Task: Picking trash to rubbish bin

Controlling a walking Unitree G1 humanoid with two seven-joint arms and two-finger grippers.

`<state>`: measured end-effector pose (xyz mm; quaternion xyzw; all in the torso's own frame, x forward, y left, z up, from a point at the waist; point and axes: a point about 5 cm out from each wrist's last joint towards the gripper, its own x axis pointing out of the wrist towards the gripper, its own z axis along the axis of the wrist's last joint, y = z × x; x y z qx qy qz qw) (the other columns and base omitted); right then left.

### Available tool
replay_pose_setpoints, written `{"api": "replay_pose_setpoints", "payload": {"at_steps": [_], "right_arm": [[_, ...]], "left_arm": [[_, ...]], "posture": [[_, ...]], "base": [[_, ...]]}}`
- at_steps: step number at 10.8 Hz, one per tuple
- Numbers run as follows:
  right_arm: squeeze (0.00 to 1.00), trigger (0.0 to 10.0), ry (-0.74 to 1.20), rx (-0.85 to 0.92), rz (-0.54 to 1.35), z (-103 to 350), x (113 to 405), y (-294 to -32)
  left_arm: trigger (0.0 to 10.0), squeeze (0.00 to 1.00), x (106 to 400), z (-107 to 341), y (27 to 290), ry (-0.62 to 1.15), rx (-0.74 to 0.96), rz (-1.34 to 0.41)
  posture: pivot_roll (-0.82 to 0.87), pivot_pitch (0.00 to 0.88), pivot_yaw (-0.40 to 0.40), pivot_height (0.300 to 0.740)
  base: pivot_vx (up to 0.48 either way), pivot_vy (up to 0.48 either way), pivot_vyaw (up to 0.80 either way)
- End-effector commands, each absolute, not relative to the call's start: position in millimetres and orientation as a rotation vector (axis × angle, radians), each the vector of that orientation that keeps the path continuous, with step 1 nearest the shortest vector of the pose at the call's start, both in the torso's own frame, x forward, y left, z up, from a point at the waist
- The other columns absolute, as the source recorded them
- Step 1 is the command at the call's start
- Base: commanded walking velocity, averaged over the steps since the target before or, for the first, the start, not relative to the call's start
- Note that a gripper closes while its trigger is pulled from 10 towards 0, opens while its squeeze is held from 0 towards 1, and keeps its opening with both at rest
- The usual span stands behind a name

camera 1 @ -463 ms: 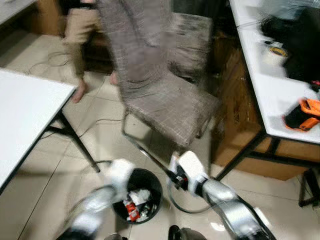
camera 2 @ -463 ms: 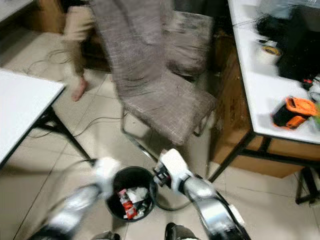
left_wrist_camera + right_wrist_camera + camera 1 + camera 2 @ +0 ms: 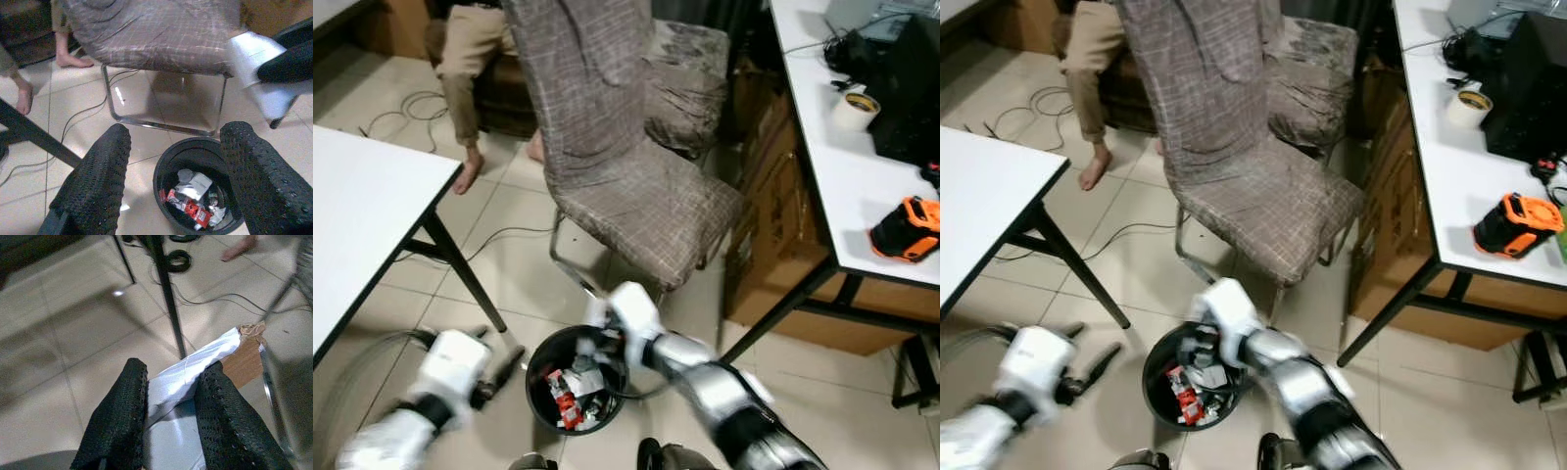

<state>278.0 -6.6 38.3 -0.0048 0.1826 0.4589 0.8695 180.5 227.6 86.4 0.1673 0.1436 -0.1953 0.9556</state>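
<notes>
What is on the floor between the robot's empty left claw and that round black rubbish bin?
Nothing: bare beige tile separates the left gripper from the round black rubbish bin, as the left eye view shows.

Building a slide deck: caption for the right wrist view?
Right gripper clamps a white crumpled wrapper between black fingers above tiled floor.

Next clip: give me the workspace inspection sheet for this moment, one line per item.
Surface: beige tiled floor.
Job's things: black rubbish bin on the floor, holding red and white trash; white crumpled piece between the right fingers.
Clutter: orange tool and tape roll on the right-hand white table.
End effectors: right end effector over the bin's rim, shut on the white piece; left end effector open, beside the bin.
Cables: loose cables on the floor.
Surroundings: fabric-covered chair behind the bin; a seated person's leg; second white table on the left.
</notes>
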Motion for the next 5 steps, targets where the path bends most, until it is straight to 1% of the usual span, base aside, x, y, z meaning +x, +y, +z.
{"api": "replay_pose_setpoints", "payload": {"at_steps": [1, 2, 3, 4, 5], "right_arm": [[0.0, 10.0, 0.398, -0.015, 0.971, 34.5, 278.7, -7.6], [0.0, 10.0, 0.397, -0.04, 0.981, 35.3, 280.2, -4.5], [0.16, 10.0, 0.398, -0.117, 1.01, 32.7, 282.1, -3.6], [0.58, 10.0, 0.402, -0.136, 1.026, 30.8, 281.1, -4.1], [0.79, 10.0, 0.403, -0.154, 1.036, 29.2, 280.3, -4.9]], "left_arm": [[10.0, 0.0, 175.3, 90.9, 222.5, 0.315, 0.321, -0.44], [10.0, 0.0, 173.7, 93.7, 219.5, 0.322, 0.321, -0.469], [10.0, 0.0, 166.0, 98.7, 212.5, 0.372, 0.307, -0.523], [10.0, 0.0, 164.8, 99.3, 211.3, 0.383, 0.308, -0.533], [10.0, 0.0, 164.2, 99.6, 210.6, 0.392, 0.308, -0.539]], "posture": [[0.17, 0.155, -0.103, 0.74], [0.17, 0.157, -0.101, 0.74], [0.17, 0.158, -0.093, 0.74], [0.16, 0.159, -0.089, 0.74], [0.16, 0.159, -0.087, 0.74]], "base": [[0.0, 0.0, 0.0], [0.0, 0.0, 0.0], [0.0, 0.0, 0.0], [0.0, 0.0, 0.0], [0.0, 0.0, 0.0]]}}
